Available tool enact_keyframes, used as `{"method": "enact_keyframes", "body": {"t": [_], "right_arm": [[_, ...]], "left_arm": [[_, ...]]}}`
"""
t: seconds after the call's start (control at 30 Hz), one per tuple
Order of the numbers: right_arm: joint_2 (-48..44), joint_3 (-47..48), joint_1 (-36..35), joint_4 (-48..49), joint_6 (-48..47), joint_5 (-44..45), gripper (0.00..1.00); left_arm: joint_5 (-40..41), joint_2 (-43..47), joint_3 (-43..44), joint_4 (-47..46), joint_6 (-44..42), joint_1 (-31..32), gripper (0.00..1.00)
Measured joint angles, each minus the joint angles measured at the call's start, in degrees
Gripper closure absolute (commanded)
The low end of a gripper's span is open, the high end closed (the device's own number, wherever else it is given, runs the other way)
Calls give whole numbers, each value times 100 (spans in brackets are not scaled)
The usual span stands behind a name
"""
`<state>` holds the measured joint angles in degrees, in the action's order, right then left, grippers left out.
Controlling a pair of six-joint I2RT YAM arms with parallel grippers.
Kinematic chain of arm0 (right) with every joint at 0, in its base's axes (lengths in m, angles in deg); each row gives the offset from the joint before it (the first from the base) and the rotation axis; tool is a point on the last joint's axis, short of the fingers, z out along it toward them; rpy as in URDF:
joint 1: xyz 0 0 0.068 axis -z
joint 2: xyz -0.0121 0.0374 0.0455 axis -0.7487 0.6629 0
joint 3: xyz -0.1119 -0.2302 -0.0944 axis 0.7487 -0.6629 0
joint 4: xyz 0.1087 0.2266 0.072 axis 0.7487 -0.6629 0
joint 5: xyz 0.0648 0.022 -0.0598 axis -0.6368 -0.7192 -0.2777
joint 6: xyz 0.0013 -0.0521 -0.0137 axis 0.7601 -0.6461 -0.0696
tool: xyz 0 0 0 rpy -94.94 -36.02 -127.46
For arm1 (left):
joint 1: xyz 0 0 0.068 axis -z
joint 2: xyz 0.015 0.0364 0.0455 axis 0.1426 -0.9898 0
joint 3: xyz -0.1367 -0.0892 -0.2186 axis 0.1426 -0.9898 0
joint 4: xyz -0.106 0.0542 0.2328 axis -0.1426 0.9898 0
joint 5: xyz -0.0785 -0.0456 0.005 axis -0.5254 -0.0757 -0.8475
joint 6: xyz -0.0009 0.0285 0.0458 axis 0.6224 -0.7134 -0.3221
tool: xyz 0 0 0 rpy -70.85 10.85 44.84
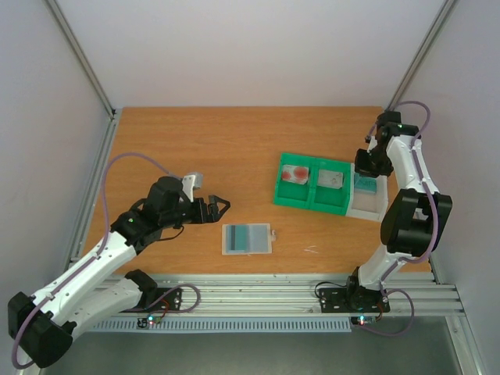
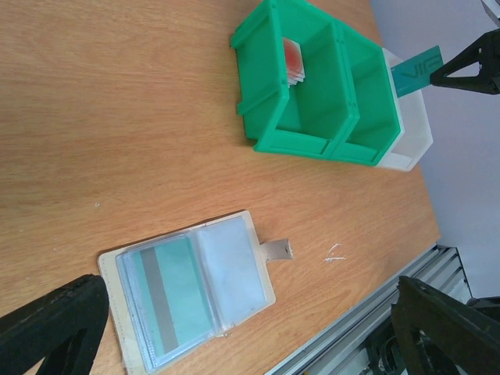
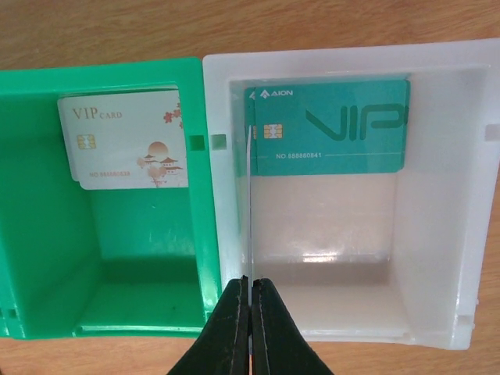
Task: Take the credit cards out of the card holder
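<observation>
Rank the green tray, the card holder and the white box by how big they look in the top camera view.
Largest: green tray.
Then the card holder and white box, which look about alike; the right arm hides part of the box, so I won't rank those two.

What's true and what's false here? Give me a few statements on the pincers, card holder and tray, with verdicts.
1. The left pincer is open. True.
2. The card holder is empty. False: a teal card sits in one pocket.
3. The right pincer is shut on a thin card over the white box. True.
4. The green tray holds no cards. False: a white VIP card lies in one compartment.
5. The left pincer grips the card holder. False: it is apart from it.
</observation>
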<state>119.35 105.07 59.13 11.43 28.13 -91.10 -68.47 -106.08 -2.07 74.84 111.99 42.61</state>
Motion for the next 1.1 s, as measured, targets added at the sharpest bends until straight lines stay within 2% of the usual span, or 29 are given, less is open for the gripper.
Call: {"method": "enact_keyframes", "body": {"t": [0.27,0.47,1.1], "right_arm": [[160,81,31,-142,-168,190,99],[177,81,286,-201,-269,20,99],[203,-20,706,-24,-549,-1388,99]], "left_arm": [[76,0,26,61,-20,0,1],[85,-94,98,131,-24,0,1],[131,-282,334,179,111,0,1]]}}
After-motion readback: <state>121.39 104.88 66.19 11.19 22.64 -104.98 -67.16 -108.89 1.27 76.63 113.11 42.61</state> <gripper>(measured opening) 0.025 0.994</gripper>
